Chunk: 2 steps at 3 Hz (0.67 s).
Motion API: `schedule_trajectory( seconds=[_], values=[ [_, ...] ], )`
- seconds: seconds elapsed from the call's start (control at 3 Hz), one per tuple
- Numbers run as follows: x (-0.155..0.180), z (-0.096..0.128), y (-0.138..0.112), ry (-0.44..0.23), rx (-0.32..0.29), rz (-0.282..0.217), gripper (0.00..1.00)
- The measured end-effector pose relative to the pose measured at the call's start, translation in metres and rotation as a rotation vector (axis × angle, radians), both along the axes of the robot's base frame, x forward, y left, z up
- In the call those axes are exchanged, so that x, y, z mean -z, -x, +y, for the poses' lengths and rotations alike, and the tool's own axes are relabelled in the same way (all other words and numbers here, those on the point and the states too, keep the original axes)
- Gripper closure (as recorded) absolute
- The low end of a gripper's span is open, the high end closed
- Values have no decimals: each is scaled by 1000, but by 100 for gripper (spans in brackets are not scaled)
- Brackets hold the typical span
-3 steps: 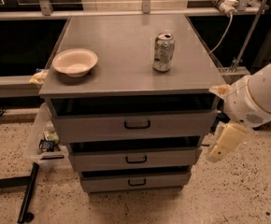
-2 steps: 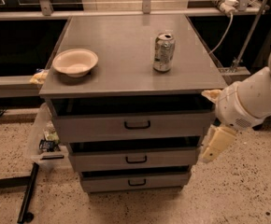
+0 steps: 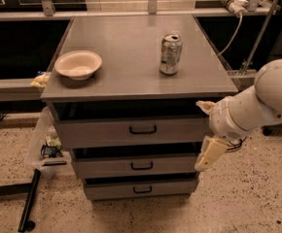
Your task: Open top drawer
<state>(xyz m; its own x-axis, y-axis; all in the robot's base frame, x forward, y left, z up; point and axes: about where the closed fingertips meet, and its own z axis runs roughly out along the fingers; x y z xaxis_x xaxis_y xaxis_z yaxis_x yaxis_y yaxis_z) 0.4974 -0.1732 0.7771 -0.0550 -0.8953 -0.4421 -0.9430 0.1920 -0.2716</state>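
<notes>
The top drawer (image 3: 97, 131) is the widest gray front of the cabinet, just under the tabletop, with a small black loop handle (image 3: 142, 129) at its centre. It sits slightly out, with a dark gap above it. My gripper (image 3: 204, 132) is at the right end of the top drawer front, to the right of the handle and apart from it. Its two cream fingers are spread, one finger (image 3: 205, 106) near the tabletop's edge, the other (image 3: 210, 154) down by the middle drawer. It holds nothing.
Two narrower drawers, middle (image 3: 107, 166) and bottom (image 3: 112, 189), lie below. On the cabinet top (image 3: 126, 72) stand a cream bowl (image 3: 78, 64) and a soda can (image 3: 170, 54). A plastic bin with clutter (image 3: 46, 142) and a black stand leg (image 3: 29, 203) are on the left floor.
My arm and gripper have moved left, from beside the cabinet's right side to the right end of the drawer fronts. The drawers, bowl and can have not moved.
</notes>
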Motion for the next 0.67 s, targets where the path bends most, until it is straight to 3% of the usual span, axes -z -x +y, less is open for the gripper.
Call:
schedule_trajectory(
  seconds=[0.67],
  values=[
    [49,2,-33,-9,-55,-29,0]
  ],
)
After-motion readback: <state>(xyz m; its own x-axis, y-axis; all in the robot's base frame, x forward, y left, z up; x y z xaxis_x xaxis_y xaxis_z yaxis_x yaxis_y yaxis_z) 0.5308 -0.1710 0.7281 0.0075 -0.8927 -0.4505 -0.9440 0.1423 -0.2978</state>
